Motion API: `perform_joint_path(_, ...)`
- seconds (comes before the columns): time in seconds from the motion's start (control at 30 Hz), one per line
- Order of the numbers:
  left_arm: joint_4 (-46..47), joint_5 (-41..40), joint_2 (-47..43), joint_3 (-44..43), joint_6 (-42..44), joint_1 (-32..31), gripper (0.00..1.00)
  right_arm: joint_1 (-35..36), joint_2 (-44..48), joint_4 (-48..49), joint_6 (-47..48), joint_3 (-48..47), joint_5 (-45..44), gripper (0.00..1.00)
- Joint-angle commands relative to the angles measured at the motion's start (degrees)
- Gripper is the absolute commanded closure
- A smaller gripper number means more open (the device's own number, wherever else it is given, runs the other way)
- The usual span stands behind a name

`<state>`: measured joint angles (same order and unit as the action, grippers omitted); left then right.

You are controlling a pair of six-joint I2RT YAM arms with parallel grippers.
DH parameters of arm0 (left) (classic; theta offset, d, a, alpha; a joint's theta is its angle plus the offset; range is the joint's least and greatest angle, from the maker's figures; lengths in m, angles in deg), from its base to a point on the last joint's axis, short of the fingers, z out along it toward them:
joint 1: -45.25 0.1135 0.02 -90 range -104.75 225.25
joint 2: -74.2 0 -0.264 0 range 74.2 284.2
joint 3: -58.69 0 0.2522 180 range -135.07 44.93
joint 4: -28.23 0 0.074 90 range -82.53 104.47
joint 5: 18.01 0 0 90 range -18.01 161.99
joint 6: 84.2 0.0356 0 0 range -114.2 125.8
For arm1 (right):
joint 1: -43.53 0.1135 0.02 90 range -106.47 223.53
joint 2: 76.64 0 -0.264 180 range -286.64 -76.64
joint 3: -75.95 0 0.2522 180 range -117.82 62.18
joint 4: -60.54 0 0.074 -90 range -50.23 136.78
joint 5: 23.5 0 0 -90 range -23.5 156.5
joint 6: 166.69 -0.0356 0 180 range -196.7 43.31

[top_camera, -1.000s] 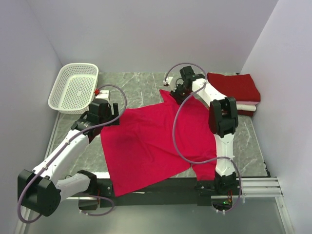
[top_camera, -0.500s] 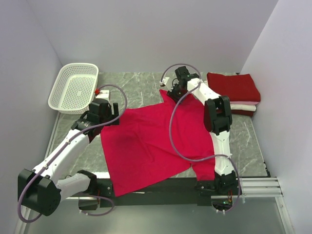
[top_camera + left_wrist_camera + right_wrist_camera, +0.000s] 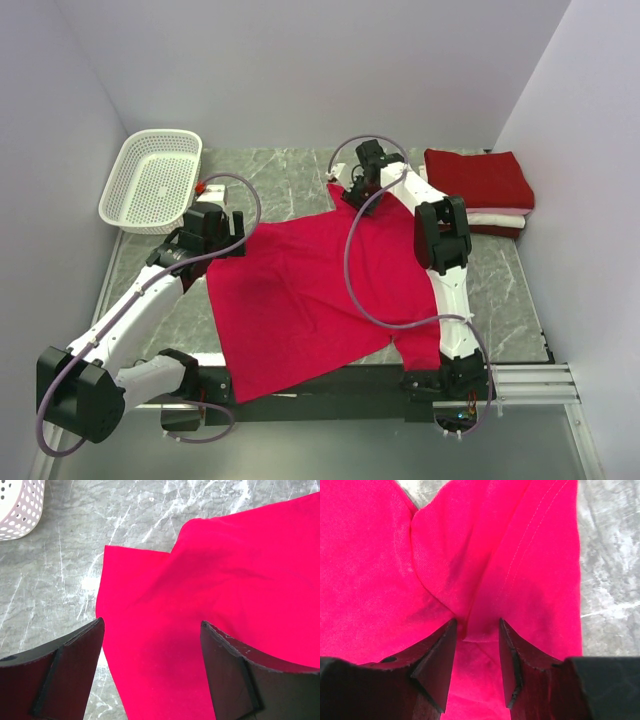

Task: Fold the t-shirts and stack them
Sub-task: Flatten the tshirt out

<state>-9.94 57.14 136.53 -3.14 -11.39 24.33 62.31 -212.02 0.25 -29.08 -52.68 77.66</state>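
The bright pinkish-red t-shirt (image 3: 320, 290) lies spread over the middle of the marble table, its lower hem hanging over the near edge. My left gripper (image 3: 222, 243) is open and empty well above the shirt's left sleeve corner (image 3: 145, 595), with a finger (image 3: 65, 675) on either side of it. My right gripper (image 3: 356, 192) is at the far sleeve (image 3: 520, 555). Its jaws are partly closed and straddle a raised fold of the red cloth (image 3: 477, 645). The darker crimson t-shirt (image 3: 480, 178) lies folded on the folded white one (image 3: 500, 219) at the far right.
A white lattice basket (image 3: 150, 180) stands at the far left and shows in the left wrist view (image 3: 20, 505). A small red part of my left arm shows beside it. Bare marble (image 3: 280, 180) lies between basket and shirt. Grey walls close in three sides.
My right gripper has moved a little to the left along the far sleeve. The left arm and the shirt have not visibly moved.
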Motion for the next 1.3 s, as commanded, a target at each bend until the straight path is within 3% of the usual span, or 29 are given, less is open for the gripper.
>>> perform_joint_path(0.0, 2.0, 0.8, -0.9, -0.4, 0.8, 0.0, 0.18, 0.5, 0.3, -1.7, 1.9, -1.6, -1.3, 0.54)
perform_joint_path(0.13, 1.9, 0.6, -0.8, -0.5, 0.8, 0.0, 0.18, 0.5, -0.7, -2.5, 2.1, -3.6, -1.2, 0.59)
perform_joint_path(0.33, 2.3, 0.2, -0.9, -0.3, 0.4, 0.0, 0.18, 0.5, -0.2, -2.3, 1.4, -5.5, -0.5, 0.75)
perform_joint_path(0.47, 2.3, 0.0, 0.2, -0.5, 0.2, 0.0, 0.18, 0.0, 1.9, -1.7, 1.2, -6.4, -0.2, 0.94)
perform_joint_path(0.57, 2.4, -0.1, 0.5, -0.5, -0.5, 0.4, 0.18, -0.5, 2.2, -0.7, 0.2, -7.5, -0.4, 0.99)
perform_joint_path(0.67, 3.5, 1.3, 1.4, -0.4, -2.8, 2.3, 0.19, -1.1, 2.2, 1.9, -2.5, -8.2, -1.2, 1.0)
perform_joint_path(0.73, 4.3, 4.4, 2.9, -0.4, -5.5, 5.3, 0.25, -1.4, 2.3, 3.5, -4.4, -8.2, -1.6, 1.0)
perform_joint_path(0.9, 1.9, 11.9, 14.5, -5.8, -7.9, 14.1, 0.56, -2.1, 4.1, 7.2, -6.8, -5.2, -0.6, 1.0)
perform_joint_path(1.27, -5.6, 9.2, 41.7, -25.2, -2.1, 16.5, 0.65, -2.5, 5.8, 7.5, -7.1, -3.2, 1.7, 1.0)
